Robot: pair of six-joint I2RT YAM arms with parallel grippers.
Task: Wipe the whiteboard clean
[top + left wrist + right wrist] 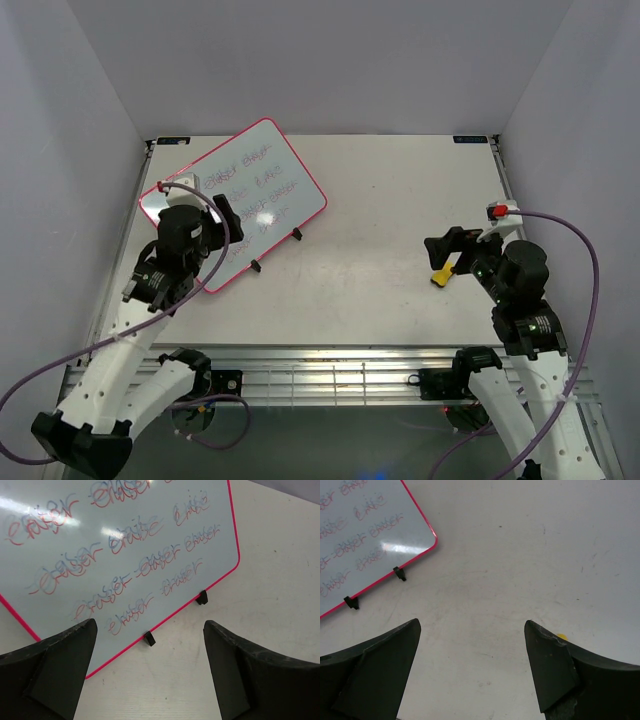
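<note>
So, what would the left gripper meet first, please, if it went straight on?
Probably the whiteboard, near its pink edge; the open left gripper points that way. Depth is unclear, so it may touch the table short of it.

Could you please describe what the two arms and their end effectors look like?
The left arm and right arm have white lower links and black joint housings near the wrist. A purple cable loops from each wrist to the base. The left end effector and right end effector are black, with broad wedge-shaped fingers. A small red-and-white part sits by the right wrist.
</note>
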